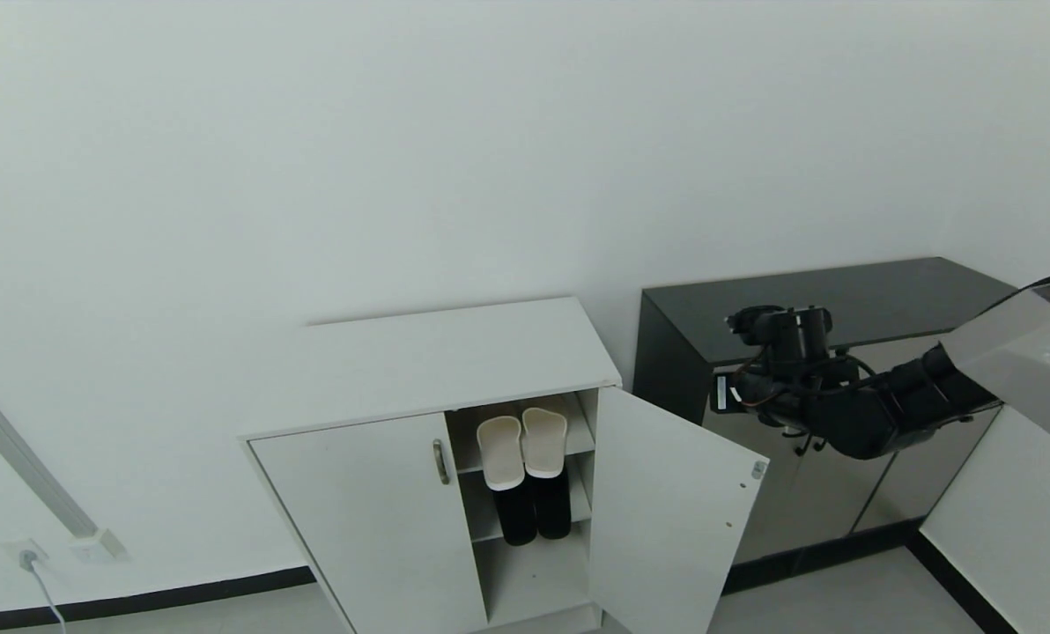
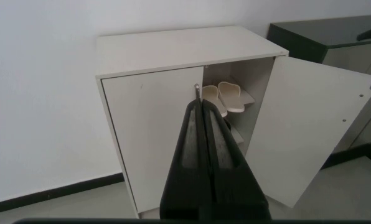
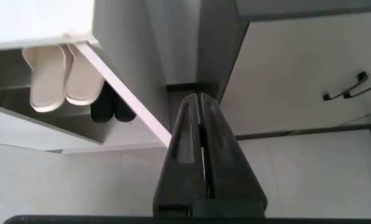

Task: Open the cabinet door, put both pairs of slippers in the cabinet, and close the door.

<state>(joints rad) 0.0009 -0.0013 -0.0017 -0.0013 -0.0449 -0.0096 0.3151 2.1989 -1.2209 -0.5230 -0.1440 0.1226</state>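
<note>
The cabinet [image 1: 437, 361] is white and stands by the wall. Its right door [image 1: 657, 519] is swung wide open. Its left door [image 1: 375, 519] is shut, with a small handle [image 1: 440, 461] on it.

Both pairs of slippers are inside. The white slippers [image 1: 522, 447] sit on the top shelf, side by side, with their soles facing out. The black slippers [image 1: 534, 511] are just under them, on the next shelf down. No slippers are left on the floor that I can see.

So I think most of the job is done. The door got opened and the slippers went in. What is left is to push the right door shut.

My right fingers [image 3: 188, 137] are pressed together and hold nothing. They are on the right, in front of the dark cabinet [image 1: 824, 295], close to the free edge of the open door. I cannot tell if they touch it.

My left fingers [image 2: 190, 137] are pressed together too, with nothing in them. They are on the near side of the white cabinet and point at its middle.

I think my right arm is in the best spot to push the door closed.
</note>
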